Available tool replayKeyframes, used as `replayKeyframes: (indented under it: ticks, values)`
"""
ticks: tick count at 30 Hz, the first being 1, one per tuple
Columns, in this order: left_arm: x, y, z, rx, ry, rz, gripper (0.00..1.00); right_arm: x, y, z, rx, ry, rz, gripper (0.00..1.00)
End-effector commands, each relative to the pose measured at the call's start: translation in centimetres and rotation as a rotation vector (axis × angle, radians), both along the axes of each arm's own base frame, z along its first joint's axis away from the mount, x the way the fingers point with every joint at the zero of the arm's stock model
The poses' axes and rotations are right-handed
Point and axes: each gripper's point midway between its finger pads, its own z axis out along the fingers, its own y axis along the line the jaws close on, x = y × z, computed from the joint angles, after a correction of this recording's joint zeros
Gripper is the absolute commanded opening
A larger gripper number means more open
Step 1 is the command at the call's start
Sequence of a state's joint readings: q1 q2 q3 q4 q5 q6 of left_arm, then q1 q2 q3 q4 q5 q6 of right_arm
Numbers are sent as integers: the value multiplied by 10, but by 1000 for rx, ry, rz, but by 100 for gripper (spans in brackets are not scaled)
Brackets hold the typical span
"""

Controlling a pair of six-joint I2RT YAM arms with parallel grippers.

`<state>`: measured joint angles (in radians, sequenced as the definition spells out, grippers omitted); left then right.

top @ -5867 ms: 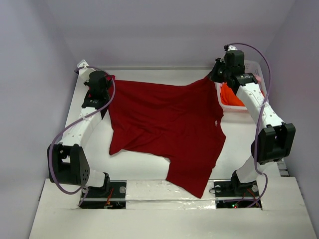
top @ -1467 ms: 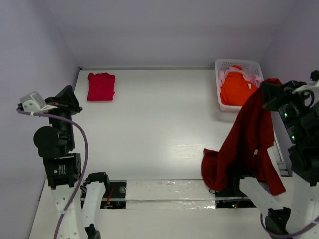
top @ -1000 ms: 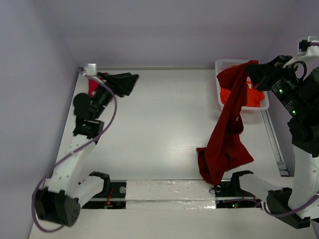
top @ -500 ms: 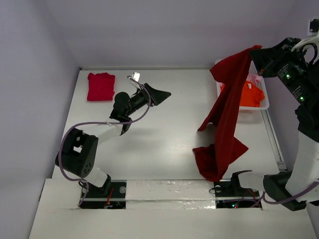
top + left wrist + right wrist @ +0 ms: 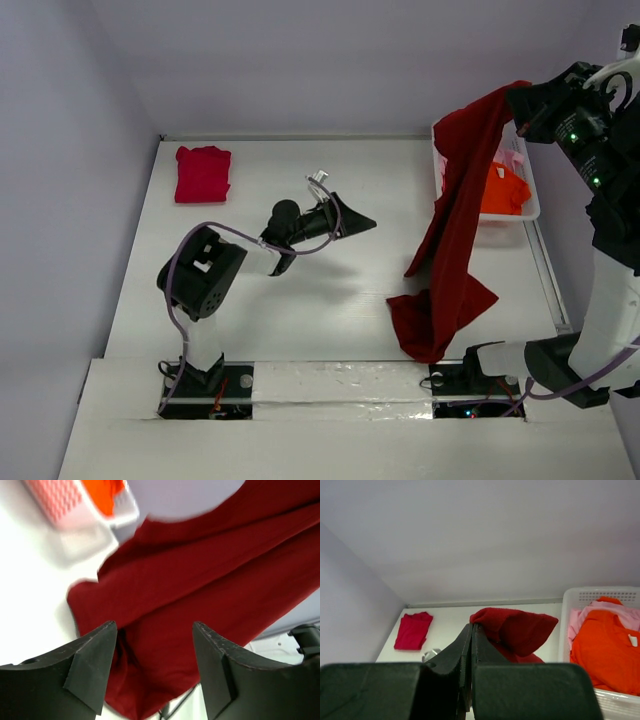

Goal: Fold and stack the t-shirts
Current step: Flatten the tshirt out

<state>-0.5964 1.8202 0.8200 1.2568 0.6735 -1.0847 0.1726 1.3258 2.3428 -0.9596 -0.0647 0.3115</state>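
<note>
My right gripper is raised high over the basket and shut on one edge of the large dark red t-shirt. The shirt hangs down with its lower end crumpled on the table. In the right wrist view the jaws pinch a fold of the dark red t-shirt. My left gripper is open at mid-table, pointing right, short of the cloth. The dark red t-shirt fills the view beyond the left gripper, with nothing between its fingers. A folded crimson-pink t-shirt lies at the far left.
The white lattice basket at the far right holds an orange t-shirt and a pale pink one. The basket rim shows in the right wrist view. Purple walls close in the table's left, back and right.
My left arm has swung from the far left corner to mid-table, toward the hanging shirt. My right gripper has lifted the shirt higher and further right.
</note>
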Motion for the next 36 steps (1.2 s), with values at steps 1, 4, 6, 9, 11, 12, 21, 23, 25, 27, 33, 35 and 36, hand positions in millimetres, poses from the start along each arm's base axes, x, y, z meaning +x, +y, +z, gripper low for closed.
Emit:
replayKeyframes:
  ticks: [1,4,6,9,11,12,21,23,25,27,33,35,36]
  values:
    - [-21,-4,68,-208,-248,-78,58,-18,-19,47,45,-166,-93,0]
    - [-22,-7,65,-204,-252,-80,57,-29,-25,55,50,-205,-116,0]
    - [-26,-11,65,-205,-256,-91,57,-36,-26,61,53,-231,-115,0]
    - [-27,-15,68,-204,-270,-92,57,-41,-25,69,49,-260,-100,0]
    - [-30,-19,68,-206,-282,-102,57,-49,-20,79,55,-303,-66,0]
    - [-28,-20,69,-212,-285,-101,57,-52,-15,81,52,-315,-36,0]
    - [-33,-39,67,-298,-290,-180,56,-67,1,108,59,-420,66,0]
    - [-31,-42,70,-315,-288,-190,56,-73,3,117,69,-456,85,0]
    - [-30,-43,68,-332,-286,-205,56,-82,3,127,87,-496,97,0]
    - [-29,-45,66,-335,-282,-207,58,-90,4,135,100,-535,108,0]
    - [-25,-47,56,-333,-281,-204,62,-105,7,152,130,-611,149,0]
    - [-25,-48,54,-333,-279,-203,69,-111,8,158,140,-645,161,0]
    - [-23,-48,51,-331,-275,-200,81,-113,8,160,143,-655,162,0]
